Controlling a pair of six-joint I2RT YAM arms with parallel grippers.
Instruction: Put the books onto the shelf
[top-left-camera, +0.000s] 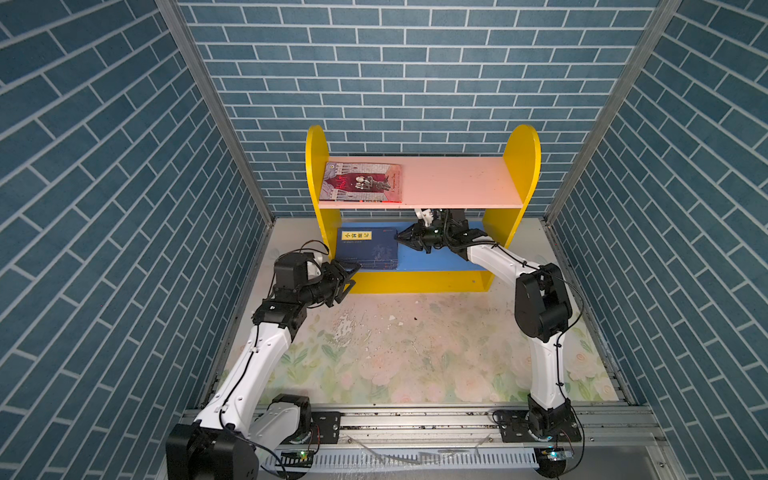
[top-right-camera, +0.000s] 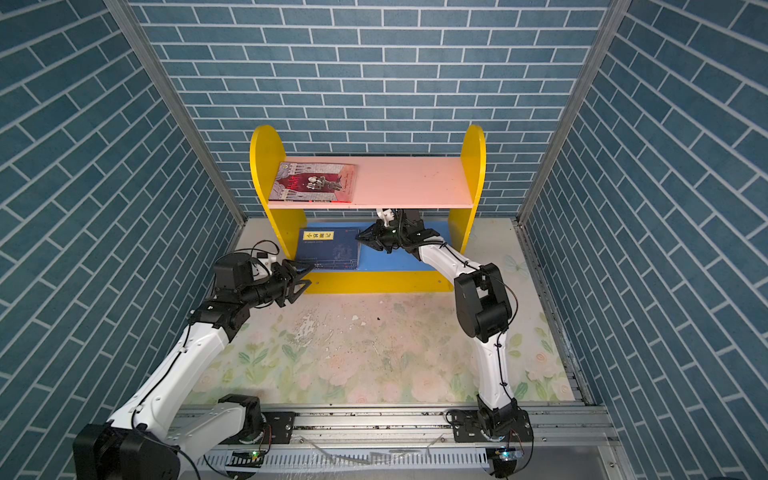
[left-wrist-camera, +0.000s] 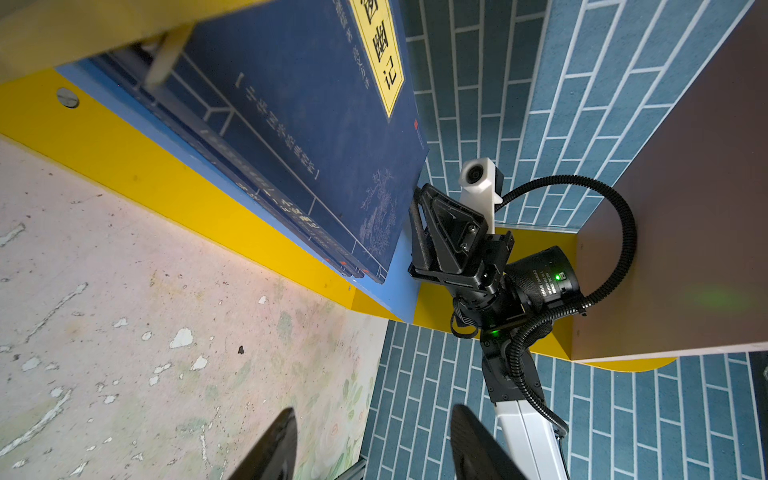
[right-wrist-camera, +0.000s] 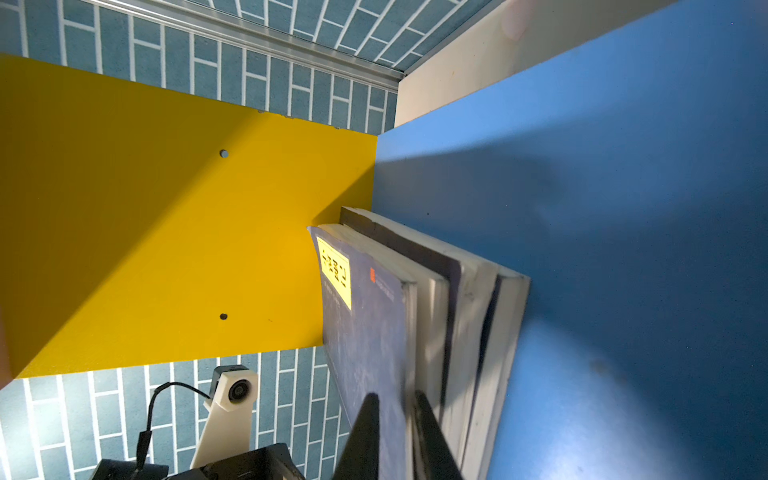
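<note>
Both top views show the yellow-sided shelf (top-left-camera: 521, 166) standing against the back wall. Its blue lower board (top-left-camera: 440, 259) carries a flat stack of navy books (top-left-camera: 368, 253), pushed up to the left side panel. The red-grey illustrated book (top-left-camera: 361, 183) lies flat at the left end of the pink upper board (top-left-camera: 457, 178). The right gripper (top-left-camera: 400, 237) reaches in under the pink board, jaws pinched narrow on the free edge of the top navy book (right-wrist-camera: 365, 332). The left gripper (top-left-camera: 352, 276) sits just beside the stack's front left corner, jaws half apart and empty.
</note>
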